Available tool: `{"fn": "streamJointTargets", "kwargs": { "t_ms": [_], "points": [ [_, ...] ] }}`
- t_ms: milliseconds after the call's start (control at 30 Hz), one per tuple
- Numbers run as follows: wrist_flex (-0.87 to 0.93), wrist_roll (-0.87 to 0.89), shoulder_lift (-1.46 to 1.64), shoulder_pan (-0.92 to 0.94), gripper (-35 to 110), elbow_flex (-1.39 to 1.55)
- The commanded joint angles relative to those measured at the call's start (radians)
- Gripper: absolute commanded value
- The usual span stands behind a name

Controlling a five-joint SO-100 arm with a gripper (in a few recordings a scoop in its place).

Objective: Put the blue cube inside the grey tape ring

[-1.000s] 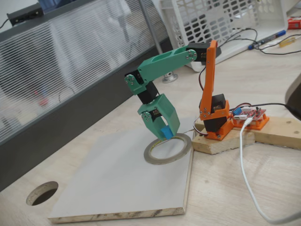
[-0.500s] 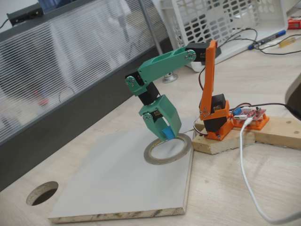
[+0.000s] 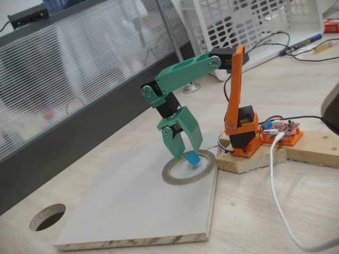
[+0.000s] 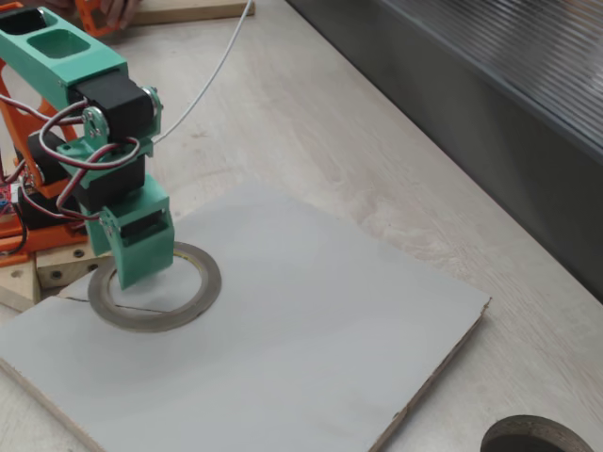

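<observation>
— Where is the blue cube (image 3: 193, 159) in relation to the grey tape ring (image 3: 170, 177)?

— It sits just under the tips of the green gripper (image 3: 185, 150), over the ring's far inner edge — inside the hollow, I judge, though whether it rests flat on the white board (image 3: 127, 206) or leans on the rim, I cannot tell.

— And the fingers?

— Spread apart, gripping nothing; the cube lies between and slightly below them. In the other fixed view the gripper (image 4: 137, 273) stands over the ring (image 4: 188, 301) and covers the cube.

— Anything else in the ring?

— Only bare board. The coming move looks like a fresh closing of the fingers over the ring.
</observation>
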Motion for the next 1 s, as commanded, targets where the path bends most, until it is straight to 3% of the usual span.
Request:
{"fn": "streamJointTargets", "kwargs": {
  "t_ms": [0, 833, 967],
  "points": [
    [0.055, 0.014, 0.021, 0.011, 56, -0.003],
    [0.046, 0.014, 0.04, 0.009, 56, -0.02],
    [0.044, 0.014, 0.04, 0.009, 49, -0.02]
  ]
}}
